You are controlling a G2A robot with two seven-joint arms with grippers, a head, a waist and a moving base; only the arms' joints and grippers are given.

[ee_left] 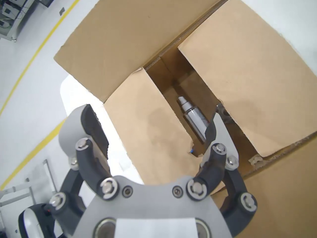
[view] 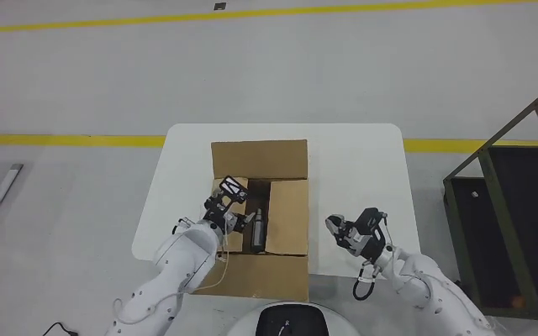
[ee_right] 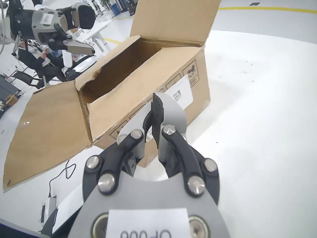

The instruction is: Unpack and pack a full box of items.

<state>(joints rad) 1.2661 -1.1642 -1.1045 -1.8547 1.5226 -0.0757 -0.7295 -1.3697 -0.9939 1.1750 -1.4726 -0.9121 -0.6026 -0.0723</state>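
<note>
An open cardboard box (view: 259,158) stands mid-table with its flaps spread. A slim silver bottle with a white cap (ee_left: 194,118) lies on the box floor (view: 258,231), partly hidden by the inner flaps. My left gripper (ee_left: 153,127) hovers open above the box's left inner flap (view: 238,204), with nothing between its fingers; one fingertip (ee_left: 215,125) hangs over the gap above the bottle. On the bare table to the right of the box, my right gripper (ee_right: 156,106) is shut and empty (view: 335,226). The right wrist view also catches the open left gripper (ee_right: 74,33) above the box (ee_right: 148,75).
The white table (view: 361,168) has free room right of the box and a narrower strip on its left. The box's near flap (view: 252,275) overhangs the front edge. A dark metal rack (view: 496,227) stands on the floor at the far right.
</note>
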